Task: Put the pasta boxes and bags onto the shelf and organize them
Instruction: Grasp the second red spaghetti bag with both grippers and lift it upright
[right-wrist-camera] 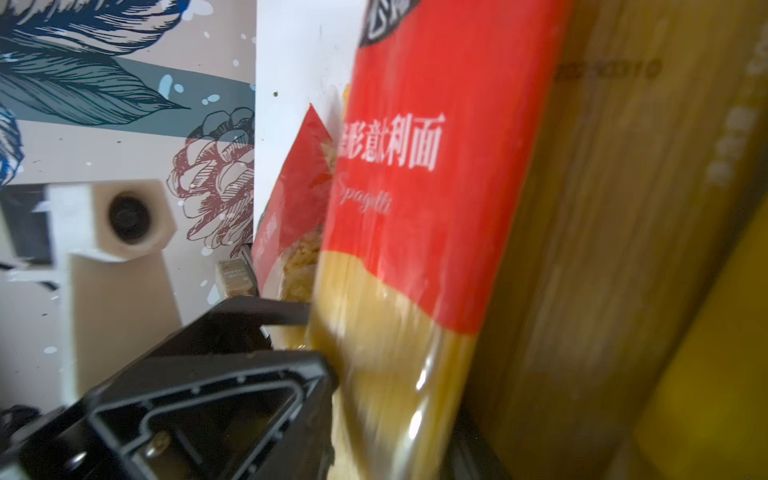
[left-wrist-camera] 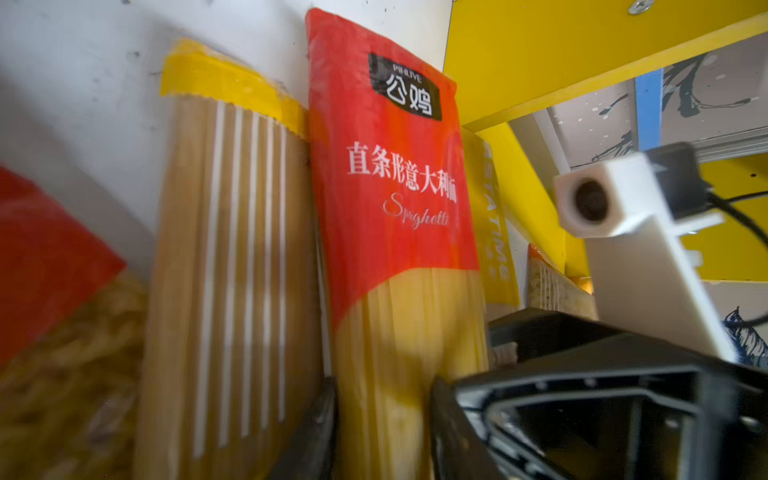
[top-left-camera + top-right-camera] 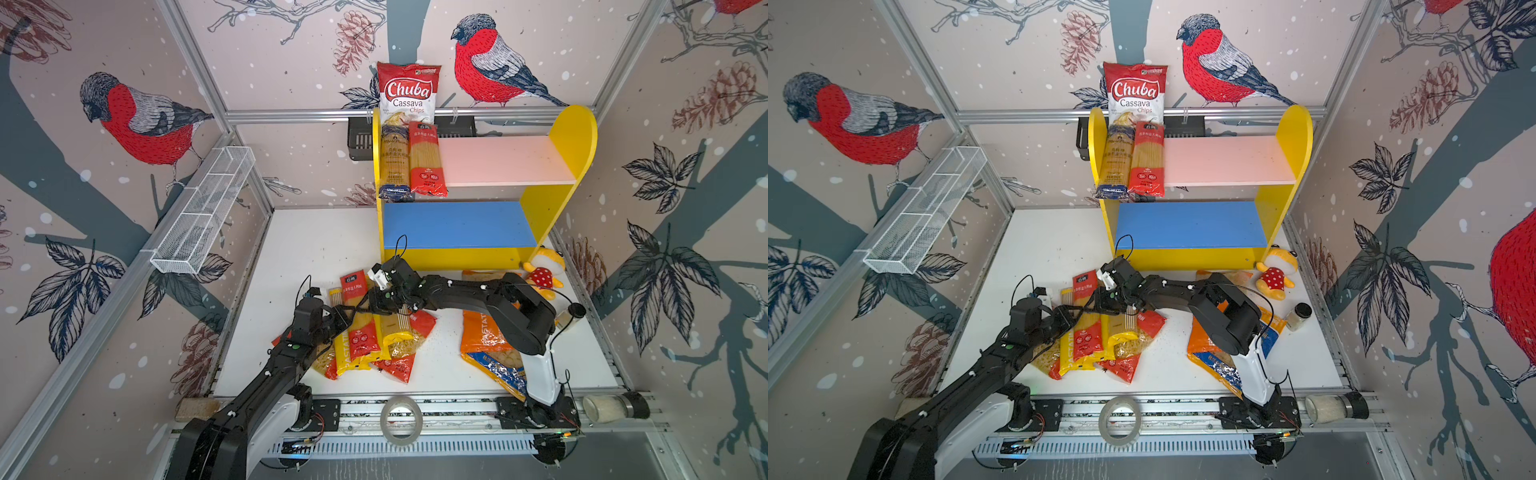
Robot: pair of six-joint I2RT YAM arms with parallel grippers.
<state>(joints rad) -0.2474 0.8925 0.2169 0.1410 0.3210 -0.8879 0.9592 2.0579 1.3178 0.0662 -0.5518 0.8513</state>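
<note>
Pasta packs sit mostly in a heap on table, front-left of shelf. On top of the heap is red spag pack, lying lengthwise over PASTATIME pack. 2nd yellow pack is just beside it, w/ red bags underneath. Orange bag + blue-yellow bag lie apart on the right, partly under R arm.

Shelf stands at back of table. At L end of pink board, blue spag pack and shelved red pack lie side by side, touching, front ends overhanging the edge.

L gripper: in L wrist view its fingers are at both long sides of red spag pack, still closing across its width.

R gripper reaches across the middle to the same pack. One finger touches the pack's side; the other is mostly hidden, so can't tell if it pinches or only straddles. Both wrist views are blurred.

Misc:
- Chips bag is behind shelf.
- Plush is by shelf's R foot.
- Wire rack is on L wall.
- Tape roll + jar are at front rail.
</note>
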